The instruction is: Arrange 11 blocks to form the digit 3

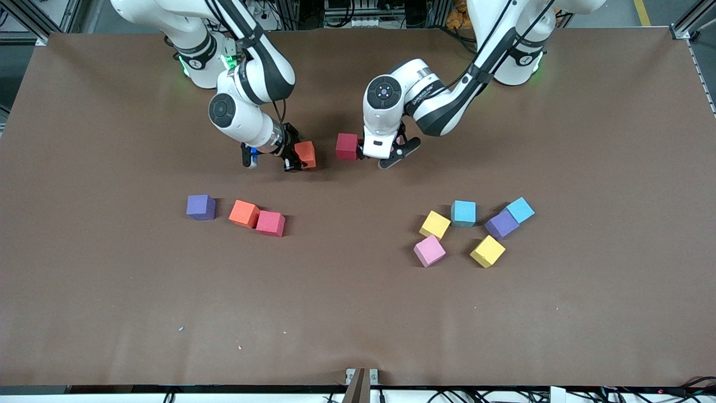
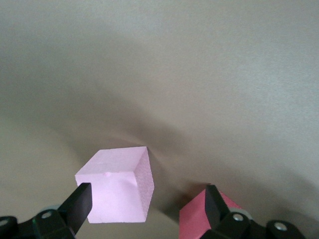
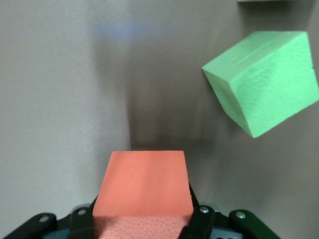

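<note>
Barely begun, I judge: right gripper (image 1: 296,160) fingers clamp the orange block (image 1: 305,154) at 12 o'clock on the bench (image 1: 358,313). Left gripper (image 1: 380,158), fingers apart, sits by the crimson block (image 1: 347,146). Nine loose blocks (image 1: 464,212) wait at 9 and 3 o'clock.

Orange block (image 3: 143,191), crimson block (image 1: 347,146), green cube (image 3: 263,80), brown table (image 1: 358,313)

The orange block (image 3: 142,191) looked like matt foam, finely pebbled on its side; so did the green cube (image 3: 264,79) (same grainy faces). The arms (image 1: 246,84) shone glossy white; the table (image 1: 358,313) was dull brown.
</note>
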Robot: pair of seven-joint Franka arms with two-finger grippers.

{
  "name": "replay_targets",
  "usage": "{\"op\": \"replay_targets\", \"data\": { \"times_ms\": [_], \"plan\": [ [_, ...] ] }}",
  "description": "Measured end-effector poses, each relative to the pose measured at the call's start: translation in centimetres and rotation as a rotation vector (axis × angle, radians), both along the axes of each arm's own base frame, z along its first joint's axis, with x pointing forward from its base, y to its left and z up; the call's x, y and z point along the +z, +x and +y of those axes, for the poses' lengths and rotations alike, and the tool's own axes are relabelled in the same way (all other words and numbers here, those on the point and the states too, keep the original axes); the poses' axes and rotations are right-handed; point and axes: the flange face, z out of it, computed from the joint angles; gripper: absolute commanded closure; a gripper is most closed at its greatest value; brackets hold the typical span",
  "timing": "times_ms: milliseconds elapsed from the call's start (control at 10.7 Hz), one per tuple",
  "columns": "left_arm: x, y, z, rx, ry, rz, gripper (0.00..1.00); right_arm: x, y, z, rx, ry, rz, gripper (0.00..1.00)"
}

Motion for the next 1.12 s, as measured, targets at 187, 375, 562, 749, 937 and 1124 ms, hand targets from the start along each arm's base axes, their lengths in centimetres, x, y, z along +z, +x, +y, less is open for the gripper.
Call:
{"op": "replay_targets", "data": {
  "times_ms": [187,375,562,749,937,1124],
  "plan": [
    [-0.6,-0.4,0.4,0.065,0.025,0.009,0.00,-0.2,-0.6,0.4,-0.046,-0.012,0.004,0.73],
    [-1.1,-0.8,0.7,0.130,0.046,0.015,0.00,-0.5,-1.5,1.3,-0.104,0.007,-0.010,0.73],
    [-1.9,-1.3,1.2,0.141,0.063,0.025,0.00,-1.4,-3.1,2.6,-0.111,0.007,-0.017,0.73],
    [-2.7,-1.9,1.7,0.140,0.062,0.026,0.00,-2.5,-4.1,3.4,-0.117,0.000,-0.014,0.73],
    [-3.6,-2.5,2.1,0.141,0.050,0.020,0.00,-3.1,-5.0,4.1,-0.098,-0.007,-0.018,0.73],
    [-4.2,-3.0,2.4,0.139,0.050,0.021,0.00,-3.2,-5.4,4.6,-0.085,-0.009,-0.021,0.73]
  ]
}}
